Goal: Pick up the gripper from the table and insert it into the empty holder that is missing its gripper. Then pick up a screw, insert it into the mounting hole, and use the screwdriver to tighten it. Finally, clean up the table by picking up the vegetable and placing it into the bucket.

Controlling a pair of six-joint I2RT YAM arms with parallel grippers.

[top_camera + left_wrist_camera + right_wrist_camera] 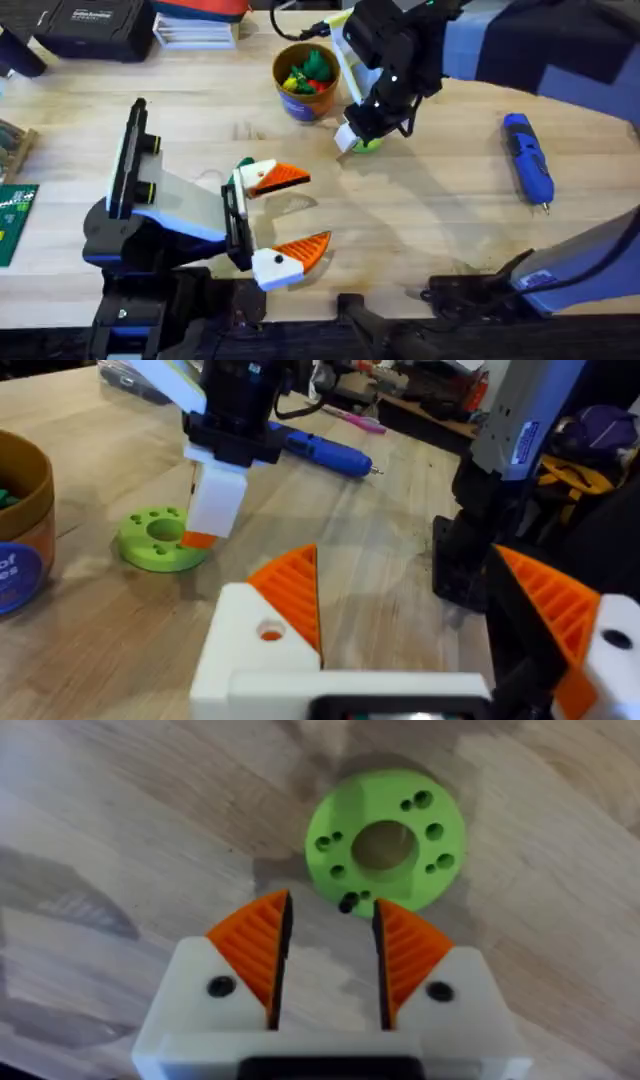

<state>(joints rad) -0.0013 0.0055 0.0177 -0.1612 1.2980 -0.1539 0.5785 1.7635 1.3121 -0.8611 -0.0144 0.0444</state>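
Note:
My right gripper hangs just over a lime-green disc with holes, its orange fingers a narrow gap apart. A small black screw-like piece lies at the disc's rim, between the fingertips. The left gripper rests wide open near the front of the table with nothing in it. A blue screwdriver lies at the right. The brown-orange bucket stands beside the disc and holds a dark-green vegetable among coloured pieces. The loose gripper and its holder are out of view.
A black case and stacked papers sit along the far edge. A green circuit board lies at the left edge. Bare wood stretches between the disc and the screwdriver.

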